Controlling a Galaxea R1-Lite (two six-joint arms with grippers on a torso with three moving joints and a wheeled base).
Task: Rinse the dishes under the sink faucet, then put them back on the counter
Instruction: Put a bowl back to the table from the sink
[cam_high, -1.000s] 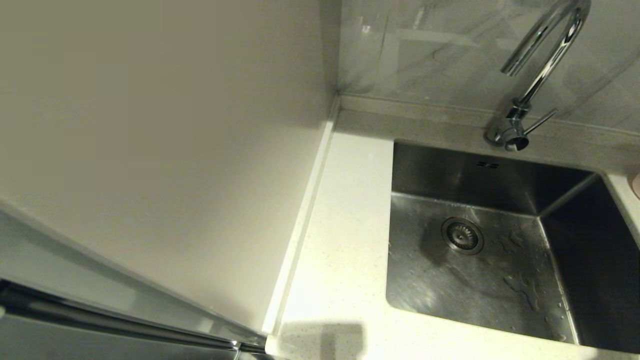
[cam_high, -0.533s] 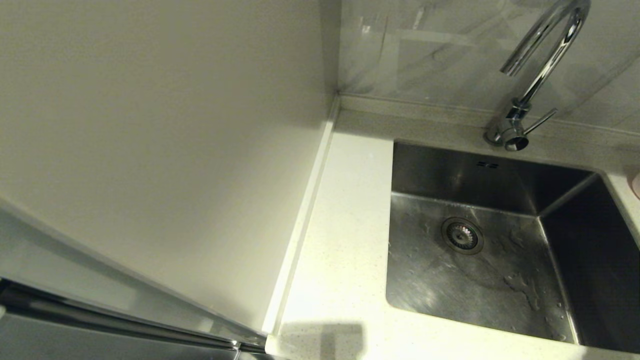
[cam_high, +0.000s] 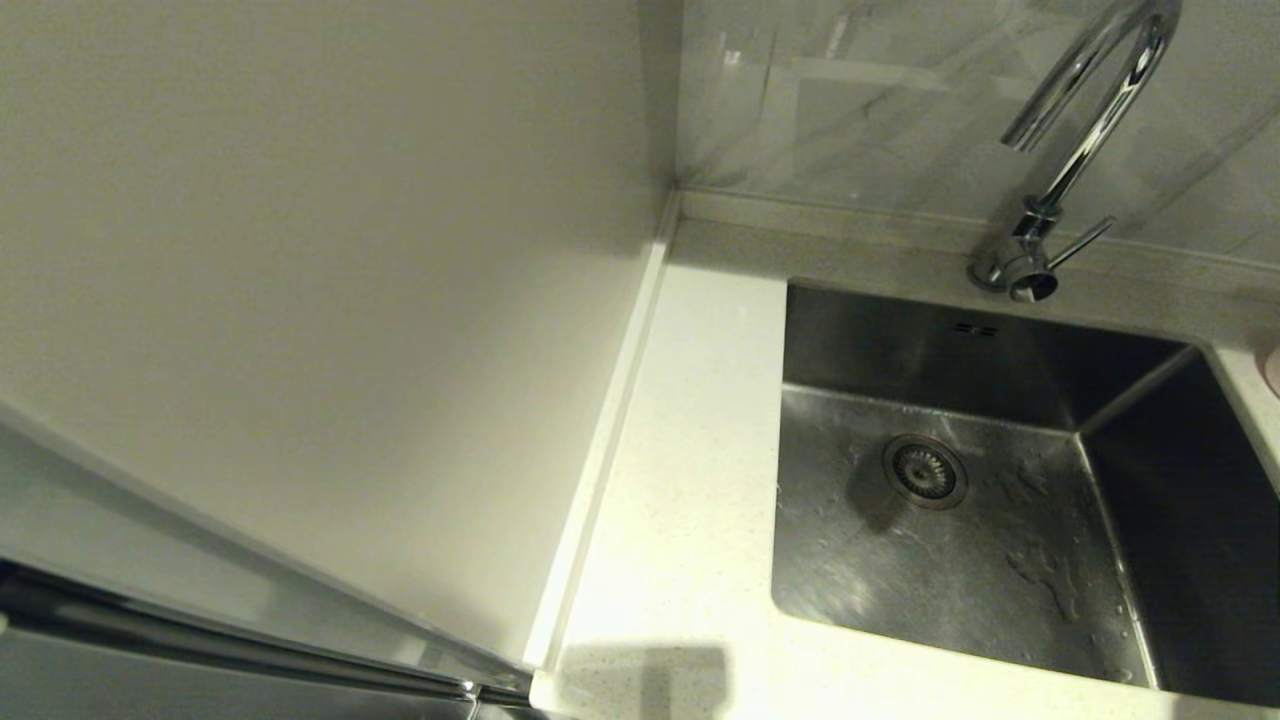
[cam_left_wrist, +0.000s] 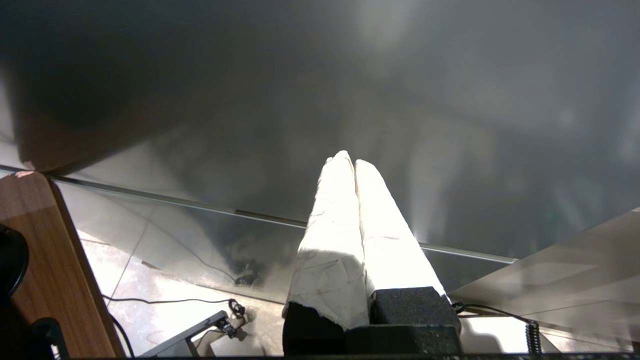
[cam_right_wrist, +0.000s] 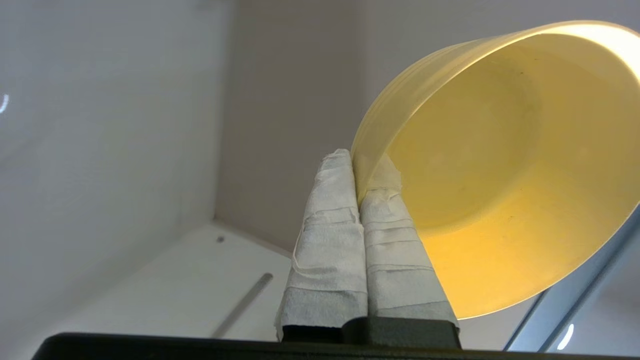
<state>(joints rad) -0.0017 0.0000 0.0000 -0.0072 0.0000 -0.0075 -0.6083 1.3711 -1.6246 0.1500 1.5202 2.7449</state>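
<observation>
In the right wrist view my right gripper (cam_right_wrist: 356, 167) is shut on the rim of the yellow-green bowl (cam_right_wrist: 500, 165), one finger inside and one outside. The bowl is held tilted up in the air with its hollow facing the camera. Neither gripper appears in the head view. There the chrome faucet (cam_high: 1090, 120) arches over the steel sink (cam_high: 950, 570), whose floor is wet, and no water stream shows. A sliver of the pale pink bowl (cam_high: 1274, 368) peeks in at the right edge. The white bowl is out of view. My left gripper (cam_left_wrist: 350, 162) is shut and empty, parked low above the floor.
The white speckled counter (cam_high: 690, 450) runs along the sink's left side, bounded by a raised strip and a plain off-white wall panel (cam_high: 330, 300). A round strainer drain (cam_high: 924, 470) sits in the basin. Cables lie on the floor (cam_left_wrist: 165, 300) beneath the left gripper.
A dark shadow on the sink floor just left of the drain faded half a second ago and is back now. Nothing else in the head view moved.
</observation>
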